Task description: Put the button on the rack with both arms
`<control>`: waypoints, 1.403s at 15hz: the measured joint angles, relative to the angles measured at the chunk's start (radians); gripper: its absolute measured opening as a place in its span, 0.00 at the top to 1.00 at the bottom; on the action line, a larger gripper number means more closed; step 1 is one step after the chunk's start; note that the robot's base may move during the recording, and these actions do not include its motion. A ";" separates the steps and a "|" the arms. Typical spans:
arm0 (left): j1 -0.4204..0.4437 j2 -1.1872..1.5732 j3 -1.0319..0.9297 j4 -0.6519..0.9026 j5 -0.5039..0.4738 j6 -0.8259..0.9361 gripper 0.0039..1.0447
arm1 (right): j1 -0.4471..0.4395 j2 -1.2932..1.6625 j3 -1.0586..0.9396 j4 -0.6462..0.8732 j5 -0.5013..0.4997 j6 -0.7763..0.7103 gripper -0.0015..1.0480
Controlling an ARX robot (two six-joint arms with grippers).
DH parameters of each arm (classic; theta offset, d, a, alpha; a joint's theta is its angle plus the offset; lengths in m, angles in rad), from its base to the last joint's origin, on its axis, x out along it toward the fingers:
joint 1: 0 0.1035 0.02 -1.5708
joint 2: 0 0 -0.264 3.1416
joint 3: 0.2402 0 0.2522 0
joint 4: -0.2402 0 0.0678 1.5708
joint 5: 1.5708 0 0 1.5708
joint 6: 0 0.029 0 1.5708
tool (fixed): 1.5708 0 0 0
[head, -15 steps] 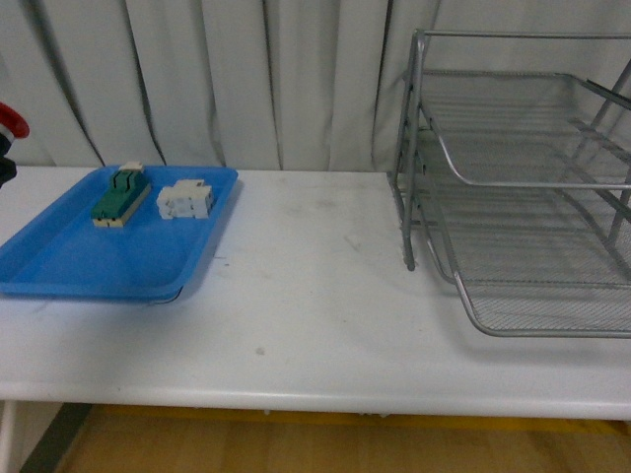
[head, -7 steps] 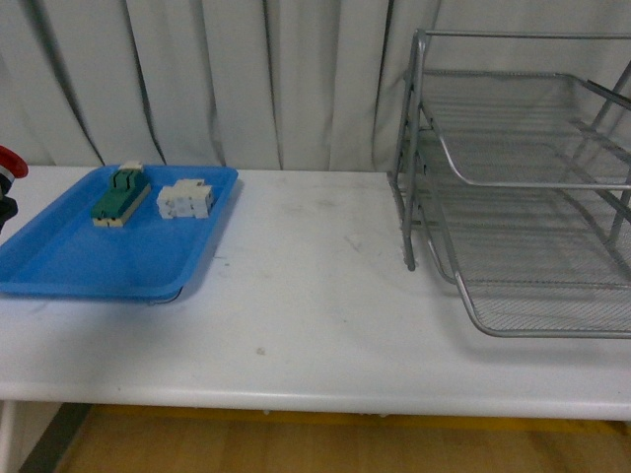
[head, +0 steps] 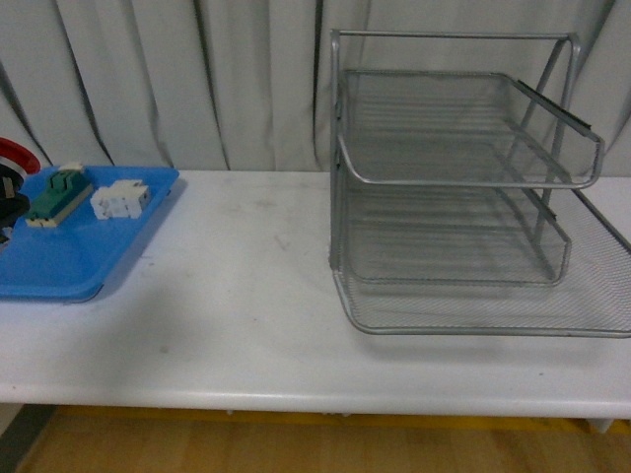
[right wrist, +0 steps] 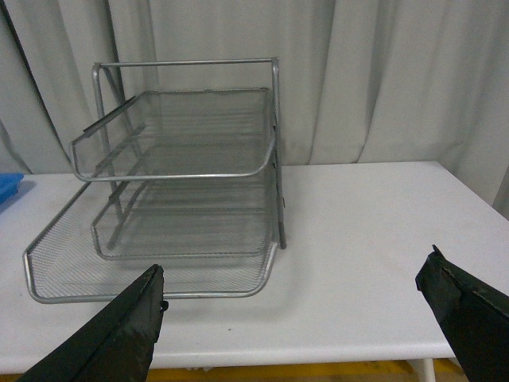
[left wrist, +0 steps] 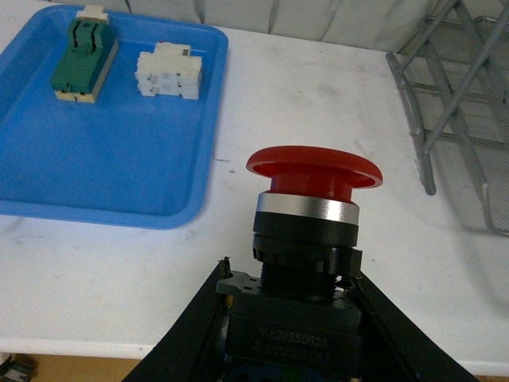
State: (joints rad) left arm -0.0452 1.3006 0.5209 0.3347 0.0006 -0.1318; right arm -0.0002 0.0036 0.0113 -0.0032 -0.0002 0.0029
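My left gripper [left wrist: 290, 278] is shut on the button's black body [left wrist: 293, 334], with the red mushroom cap [left wrist: 313, 169] pointing away from the wrist. It holds the button above the white table, beside the blue tray's near corner. In the front view the red cap [head: 12, 153] shows, at the far left edge. The silver wire-mesh three-tier rack [head: 454, 177] stands on the table's right half, with its lowest tray pulled out toward me. My right gripper [right wrist: 296, 290] is open and empty, above the table in front of the rack [right wrist: 183, 171].
A flat blue tray [head: 69, 261] lies at the table's left, holding a green-and-beige switch block [head: 57, 194] and a white terminal block [head: 120, 199]. Both also show in the left wrist view, the switch block [left wrist: 83, 52] and the terminal block [left wrist: 169, 73]. White curtains hang behind the table.
The front view has shifted: the tray and rack now appear further left and nearly the whole rack shows. The button stays at the view's left edge, still held.
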 joint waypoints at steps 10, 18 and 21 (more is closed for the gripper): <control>-0.145 0.139 0.185 -0.001 -0.050 -0.069 0.65 | 0.000 0.000 0.000 -0.001 0.003 0.000 0.06; -0.584 0.431 0.389 -0.039 -0.018 -0.095 0.65 | 0.000 0.000 0.000 -0.001 0.004 0.000 0.06; -0.571 0.549 0.513 -0.101 -0.020 -0.083 0.65 | 0.000 0.000 0.000 -0.001 0.003 0.000 0.06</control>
State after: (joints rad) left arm -0.6163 1.8496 1.0340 0.2340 -0.0193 -0.2146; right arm -0.0002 0.0036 0.0113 -0.0040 0.0032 0.0029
